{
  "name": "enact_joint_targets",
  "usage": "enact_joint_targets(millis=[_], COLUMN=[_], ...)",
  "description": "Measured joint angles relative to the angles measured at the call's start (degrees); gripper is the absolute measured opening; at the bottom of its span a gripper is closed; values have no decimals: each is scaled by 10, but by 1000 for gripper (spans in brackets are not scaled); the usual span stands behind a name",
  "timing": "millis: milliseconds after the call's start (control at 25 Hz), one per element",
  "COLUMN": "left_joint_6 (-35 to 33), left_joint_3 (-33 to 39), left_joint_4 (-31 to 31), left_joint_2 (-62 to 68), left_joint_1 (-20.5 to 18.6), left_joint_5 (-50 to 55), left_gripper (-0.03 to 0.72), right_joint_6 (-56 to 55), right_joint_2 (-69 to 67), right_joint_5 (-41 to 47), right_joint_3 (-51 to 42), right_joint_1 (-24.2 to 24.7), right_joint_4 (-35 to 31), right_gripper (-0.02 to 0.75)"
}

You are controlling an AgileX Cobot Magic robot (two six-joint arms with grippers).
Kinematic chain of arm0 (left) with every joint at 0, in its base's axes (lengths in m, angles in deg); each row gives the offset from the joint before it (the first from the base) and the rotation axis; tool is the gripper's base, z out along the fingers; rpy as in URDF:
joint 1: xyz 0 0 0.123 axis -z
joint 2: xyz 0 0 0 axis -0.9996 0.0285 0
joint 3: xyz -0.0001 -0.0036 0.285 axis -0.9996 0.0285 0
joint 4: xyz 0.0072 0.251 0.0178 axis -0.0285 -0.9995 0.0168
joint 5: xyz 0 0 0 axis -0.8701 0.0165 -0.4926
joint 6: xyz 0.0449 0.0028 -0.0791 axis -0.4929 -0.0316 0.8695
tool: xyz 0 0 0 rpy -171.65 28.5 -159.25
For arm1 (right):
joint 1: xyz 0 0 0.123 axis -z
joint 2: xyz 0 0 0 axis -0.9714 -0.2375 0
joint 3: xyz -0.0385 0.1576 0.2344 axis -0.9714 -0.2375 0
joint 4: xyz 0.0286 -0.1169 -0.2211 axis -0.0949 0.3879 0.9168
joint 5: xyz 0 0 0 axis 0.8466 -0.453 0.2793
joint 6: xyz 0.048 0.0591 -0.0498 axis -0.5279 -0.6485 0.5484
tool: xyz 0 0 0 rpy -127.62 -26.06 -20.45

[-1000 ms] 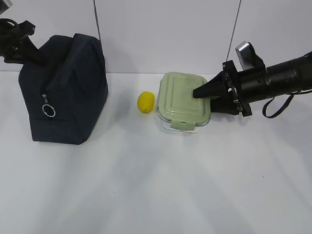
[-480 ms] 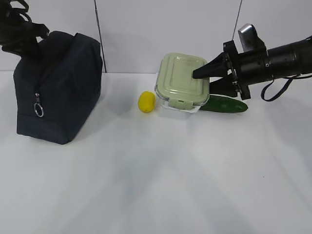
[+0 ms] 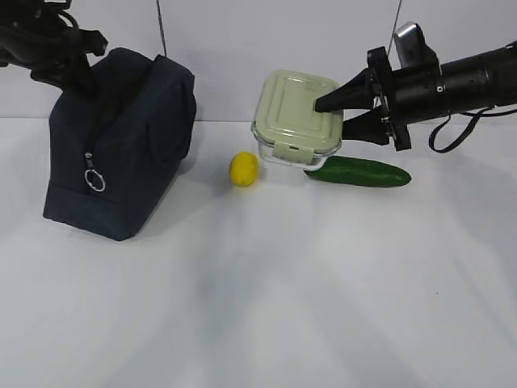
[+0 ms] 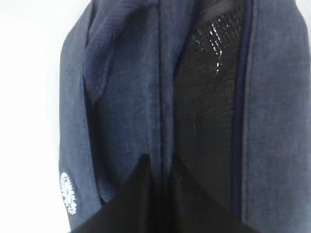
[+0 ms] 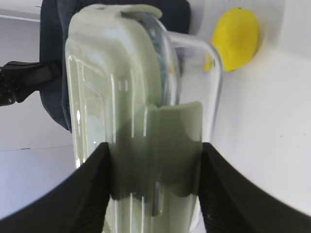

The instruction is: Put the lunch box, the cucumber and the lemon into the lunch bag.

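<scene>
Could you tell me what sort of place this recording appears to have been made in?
Most likely a lab or test bench rather than a kitchen: a bare white table against a plain white wall, with only staged items on it, a lunch bag, a lemon and a cucumber, and two black robot arms.

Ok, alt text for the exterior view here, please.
The right gripper holds the lunch box lifted off the white table, above the cucumber and lemon. At left, the left gripper grips the top of the navy lunch bag.
</scene>
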Motion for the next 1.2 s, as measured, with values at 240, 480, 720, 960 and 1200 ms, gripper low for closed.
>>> enact_joint_targets(millis=[240, 480, 720, 960, 1200], left_joint_6=[9, 16, 16, 21, 32], left_joint_3=[0, 0, 0, 0, 0], left_joint_4=[5, 30, 37, 37, 39], left_joint_2=[0, 0, 0, 0, 0], left_joint_1=[23, 23, 39, 68, 88], left_joint_5=[0, 1, -1, -19, -23], left_gripper=[25, 25, 25, 25, 25], right_joint_6=[-4, -18, -19, -20, -13], right_joint_2=[0, 0, 0, 0, 0], right_joint_5=[7, 11, 11, 11, 11], right_joint_3=[41, 80, 87, 87, 87], right_joint_1=[-36, -40, -42, -59, -71], right_joint_4=[0, -25, -68, -77, -103], right_gripper=[400, 400, 400, 400, 400])
